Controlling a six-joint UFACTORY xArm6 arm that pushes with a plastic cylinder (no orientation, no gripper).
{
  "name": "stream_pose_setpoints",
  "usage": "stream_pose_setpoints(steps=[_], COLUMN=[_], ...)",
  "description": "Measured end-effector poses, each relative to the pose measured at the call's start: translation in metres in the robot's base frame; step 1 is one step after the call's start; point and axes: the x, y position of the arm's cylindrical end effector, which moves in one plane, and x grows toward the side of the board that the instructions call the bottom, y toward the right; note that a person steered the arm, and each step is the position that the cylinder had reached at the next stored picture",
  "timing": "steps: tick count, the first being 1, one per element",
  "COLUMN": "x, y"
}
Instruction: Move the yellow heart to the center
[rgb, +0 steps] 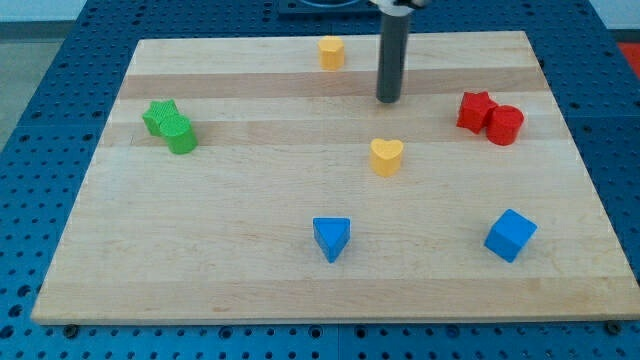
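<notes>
I see a wooden counter (250, 280) sitting on a blue board with lots of little holes (40, 120).

My tip (388, 99) is the bottom end of a straight dark rod. It has no claws and no jaws, so this end effector cannot open or close, and it is not holding anything. It is not touching any block. It stands near the top of the counter, a little to the right of the middle.

The yellow heart (387, 156) is right below my tip, at 6 o'clock from it, with a bare strip of wood between them. The heart sits a little right of the counter's middle, at about 3 o'clock from the very middle.

At 10 o'clock from my tip, near the top edge, is another small yellow block (331, 51). I cannot tell its shape for sure.

At 3 o'clock from my tip are a red star (476, 110) and a red round block (505, 124). They touch each other.

Far off at 9 o'clock, near the left edge, are a green star (160, 116) and a green round block (181, 134). They touch each other too.

At 7 o'clock from the heart is a blue triangle (331, 238). At 4 o'clock from the heart, near the right edge, is a blue cube (510, 235). Both are well apart from the heart.
</notes>
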Motion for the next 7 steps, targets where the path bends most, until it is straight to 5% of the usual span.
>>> stream_pose_setpoints(steps=[3,7], x=[0.102,0.102], y=[0.029,-0.029])
